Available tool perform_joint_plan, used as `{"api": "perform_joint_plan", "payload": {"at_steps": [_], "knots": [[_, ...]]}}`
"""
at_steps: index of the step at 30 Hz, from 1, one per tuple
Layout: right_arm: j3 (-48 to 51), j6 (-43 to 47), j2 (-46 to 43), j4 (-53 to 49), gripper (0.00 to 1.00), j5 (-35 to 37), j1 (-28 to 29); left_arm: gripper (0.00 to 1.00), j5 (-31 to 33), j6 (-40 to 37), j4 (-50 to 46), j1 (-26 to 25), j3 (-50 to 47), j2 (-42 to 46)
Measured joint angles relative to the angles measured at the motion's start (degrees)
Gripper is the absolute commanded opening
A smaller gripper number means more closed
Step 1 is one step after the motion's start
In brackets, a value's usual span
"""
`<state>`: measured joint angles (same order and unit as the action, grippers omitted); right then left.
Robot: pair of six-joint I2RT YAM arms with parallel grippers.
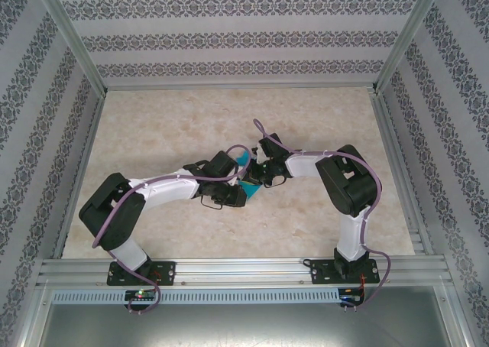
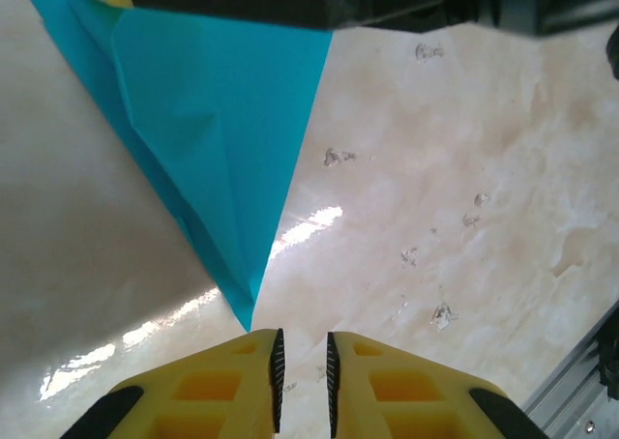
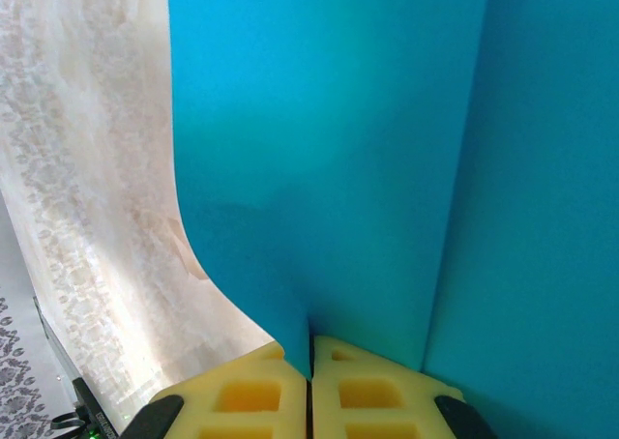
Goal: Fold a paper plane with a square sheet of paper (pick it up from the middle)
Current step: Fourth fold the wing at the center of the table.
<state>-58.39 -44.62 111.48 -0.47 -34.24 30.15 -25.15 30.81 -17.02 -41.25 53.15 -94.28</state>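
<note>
I judge the folding to be well along. The paper plane (image 2: 222, 149) is already a long narrow teal wedge with layered creases and one sharp tip, and the step in hand looks like a regrip between my two grippers. My right gripper (image 3: 309, 350) is clenched on the plane, yellow pads pressed together over a paper edge just beside a fold line. It seems to hold the plane down on the table (image 2: 464, 188). My left gripper (image 2: 302, 337) sits just below the plane's tip, jaws a narrow slit apart with nothing between them. The tip ends just short of the pads, so that hand is unclenched and empty. The next move, as I read it, is for my left hand either to back away from the tip or to take a fresh hold elsewhere on the plane. Either way my right grip must stay firm, and the left must approach in line with the crease, since paper this thin would buckle at the tip. I see no containers near the plane, which my right grip holds on the table.
</note>
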Motion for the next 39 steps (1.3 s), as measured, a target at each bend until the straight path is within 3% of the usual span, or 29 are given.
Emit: {"api": "perform_joint_plan", "payload": {"at_steps": [18,39], "knots": [[-0.09,0.0,0.0,-0.15,0.05,-0.15,0.0,0.14,3.89,2.69,3.74,0.02,0.13,-4.68],[-0.09,0.0,0.0,-0.17,0.05,-0.15,0.0,0.14,7.32,2.25,2.82,0.02,0.13,-4.59]]}}
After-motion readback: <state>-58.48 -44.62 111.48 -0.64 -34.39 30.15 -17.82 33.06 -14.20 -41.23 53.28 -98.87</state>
